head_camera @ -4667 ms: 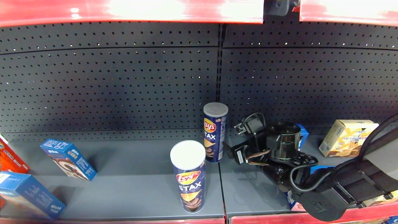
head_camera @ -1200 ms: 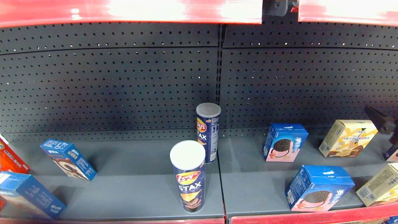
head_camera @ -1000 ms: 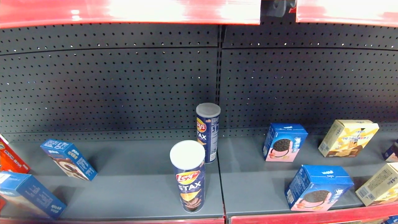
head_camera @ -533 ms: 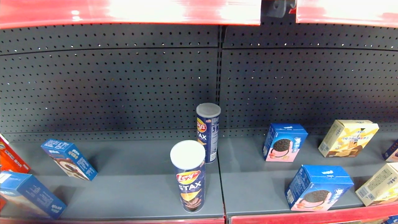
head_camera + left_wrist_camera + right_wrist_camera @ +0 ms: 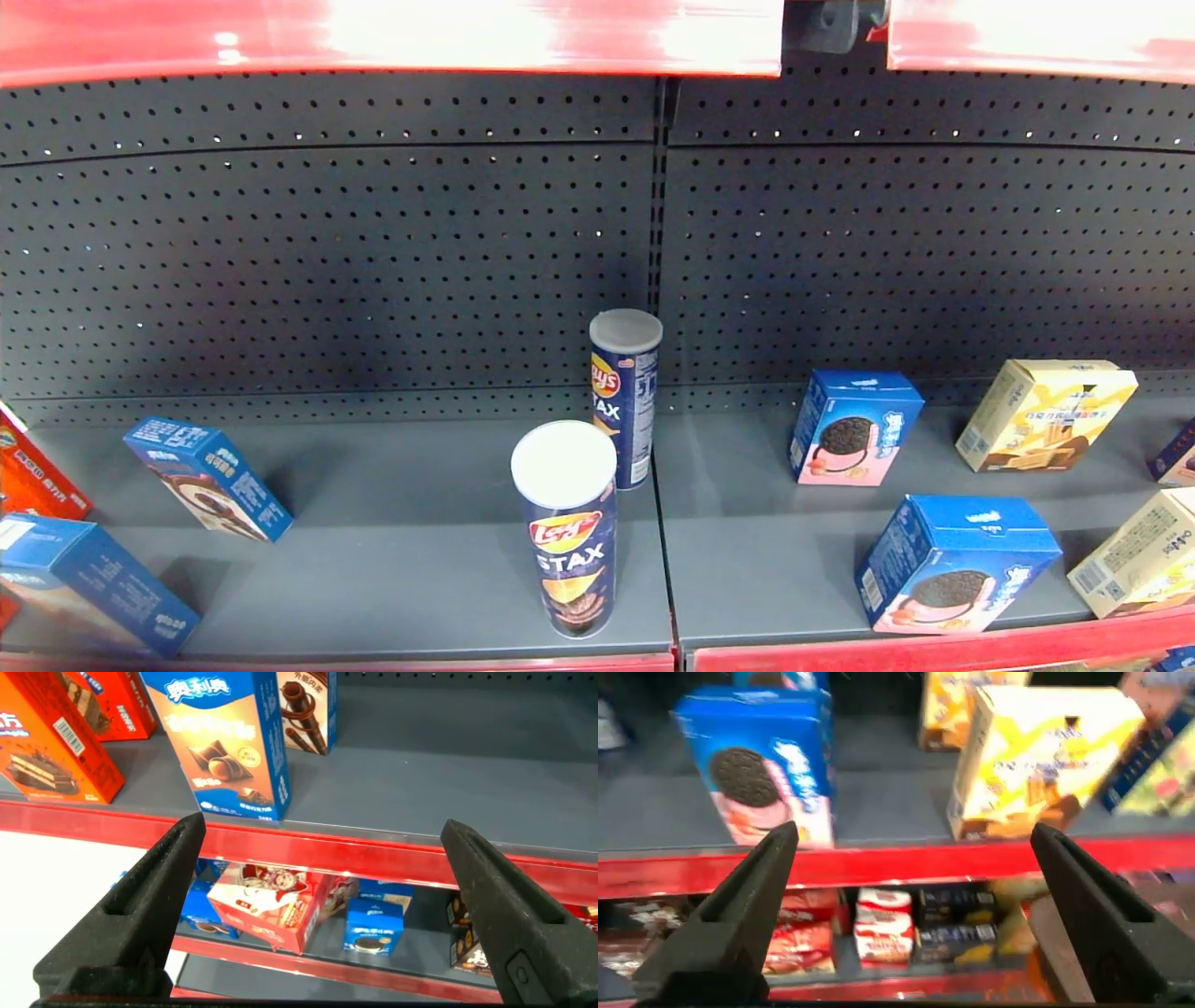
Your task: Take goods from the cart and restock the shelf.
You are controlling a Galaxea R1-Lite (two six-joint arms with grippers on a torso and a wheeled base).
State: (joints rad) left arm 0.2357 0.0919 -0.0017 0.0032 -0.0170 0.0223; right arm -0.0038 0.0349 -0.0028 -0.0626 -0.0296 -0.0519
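Presently: chip cans (image 5: 566, 527) stand mid-frame on shelf (image 5: 401, 551) | restocking judged partial, bare space unfilled | left gripper (image 5: 322, 831), right gripper (image 5: 912, 833): both apart, empty.

Here on the shelf (image 5: 411, 551) before me, the front can (image 5: 566, 527) stands near the edge, the rear can (image 5: 624, 397) just behind it, the near cookie box (image 5: 957, 565) off right, the far cookie box (image 5: 854, 427) behind that.
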